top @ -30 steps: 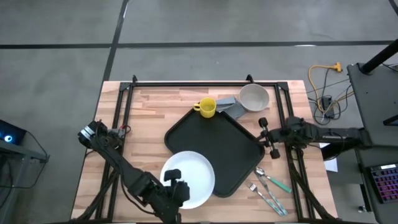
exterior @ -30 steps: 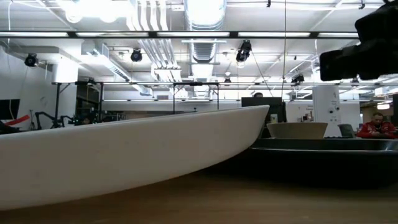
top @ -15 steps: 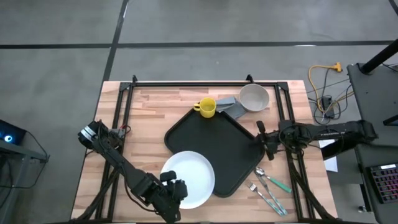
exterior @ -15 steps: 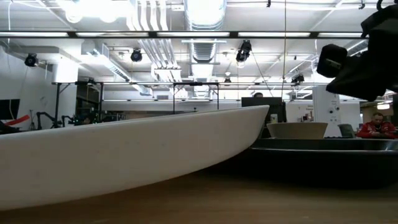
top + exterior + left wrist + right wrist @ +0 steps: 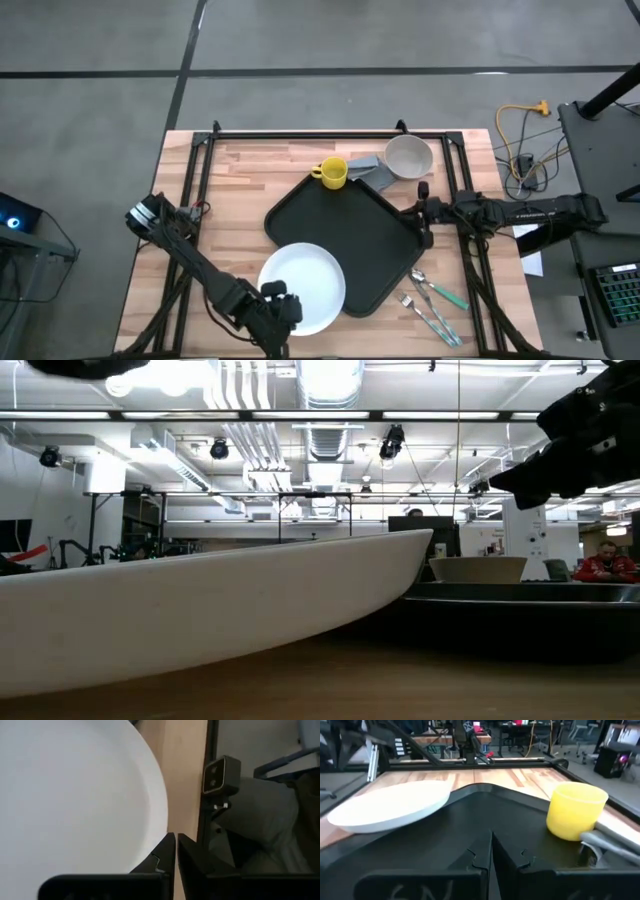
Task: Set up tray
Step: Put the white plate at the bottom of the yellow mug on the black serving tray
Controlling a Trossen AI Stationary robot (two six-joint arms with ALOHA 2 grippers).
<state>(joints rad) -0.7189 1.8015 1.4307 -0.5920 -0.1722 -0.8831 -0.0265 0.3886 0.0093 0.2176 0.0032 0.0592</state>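
Large flat black rectangular tray (image 5: 345, 235) with rounded corners and low raised rim, lying turned at an angle on the middle of the light wooden slatted table (image 5: 235, 190), one corner pointing toward the far edge, another toward the right side. Round white plate (image 5: 305, 285) resting partly over the tray's near-left edge, partly out over the table, tilted in the low view with its lip raised above the rim. Small yellow cup (image 5: 333, 172) with handle on the tray, inside its far corner; grey folded cloth (image 5: 372, 168) beside it, and pale grey round bowl (image 5: 407, 156) on the far right of the table, against the cloth. Metal cutlery with teal handles (image 5: 432, 300) scattered on the table near the right front corner, just beside the tray's near-right edge. Left gripper (image 5: 277, 308) at the near edge of the table, at the plate's near-left rim, fingers (image 5: 165, 860) clenched together with nothing between them, the plate's white surface just alongside in the left wrist view. Right gripper (image 5: 425, 222) reaching in from the right side, at the tray's right corner, fingers (image 5: 482, 855) pressed shut and empty, tips well above the black tray surface in the right wrist view, cup and plate ahead. Person in red seated far back in the room (image 5: 610, 563) in the low view.
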